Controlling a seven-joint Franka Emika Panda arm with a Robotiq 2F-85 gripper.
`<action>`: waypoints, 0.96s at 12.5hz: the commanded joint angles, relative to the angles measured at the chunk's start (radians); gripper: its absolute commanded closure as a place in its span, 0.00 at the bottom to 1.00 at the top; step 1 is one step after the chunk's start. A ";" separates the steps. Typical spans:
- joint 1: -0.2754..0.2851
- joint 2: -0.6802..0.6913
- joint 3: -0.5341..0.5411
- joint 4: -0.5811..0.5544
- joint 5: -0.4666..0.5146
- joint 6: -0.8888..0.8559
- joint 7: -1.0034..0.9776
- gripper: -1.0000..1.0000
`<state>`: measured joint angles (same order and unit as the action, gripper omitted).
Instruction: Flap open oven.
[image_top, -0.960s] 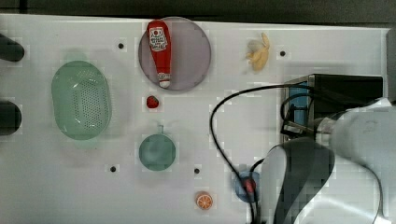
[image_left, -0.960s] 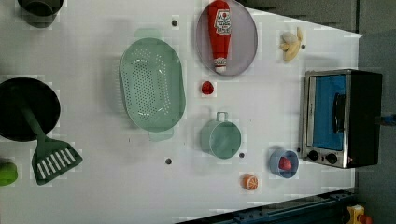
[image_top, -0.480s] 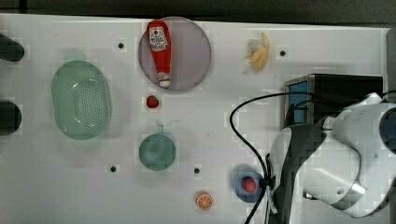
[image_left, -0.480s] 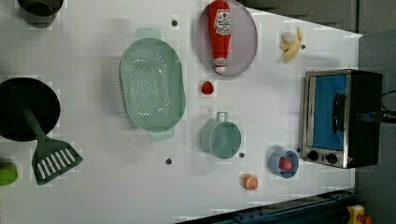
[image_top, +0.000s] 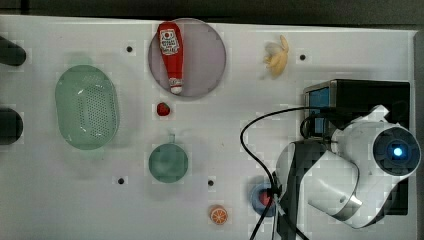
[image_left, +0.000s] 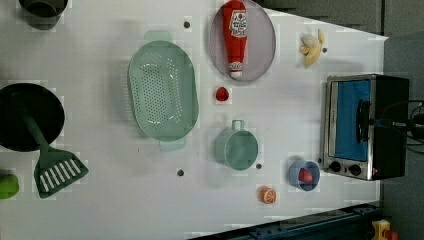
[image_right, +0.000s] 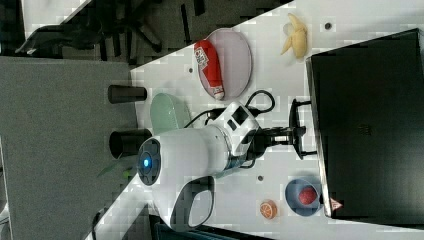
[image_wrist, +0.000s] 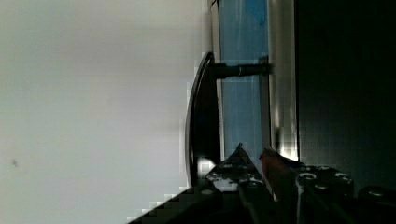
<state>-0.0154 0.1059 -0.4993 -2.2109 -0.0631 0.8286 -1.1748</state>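
Observation:
The oven (image_left: 352, 125) stands at the left view's right edge, its blue door shut and its black bar handle (image_left: 363, 120) facing the table. Its black top (image_right: 370, 125) lies at the right view's right. My gripper (image_right: 290, 134) reaches down from the white arm (image_right: 200, 155) to the middle of the handle (image_right: 296, 127). In the wrist view the handle (image_wrist: 201, 121) runs in front of the blue door (image_wrist: 240, 102), and my gripper (image_wrist: 217, 175) is nearly shut beside the bar. The arm (image_top: 360, 165) covers most of the oven (image_top: 370, 95).
A blue bowl (image_top: 264, 198) with a red fruit and an orange slice (image_top: 218, 215) lie close to the oven's knob end. A black cable (image_top: 247, 145) loops over the table. Farther off are a green cup (image_top: 168, 162), colander (image_top: 87, 106), ketchup bottle (image_top: 170, 47) and banana (image_top: 276, 57).
The arm has come down lower over the oven. My gripper has come in to the handle. The door stays shut.

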 joint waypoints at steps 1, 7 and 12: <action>-0.004 0.048 0.009 -0.038 -0.004 0.085 -0.037 0.83; 0.055 0.090 0.042 -0.045 -0.146 0.095 0.103 0.83; 0.126 0.162 0.103 -0.052 -0.418 0.083 0.460 0.83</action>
<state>0.0509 0.2117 -0.4509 -2.2441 -0.4856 0.9189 -0.8613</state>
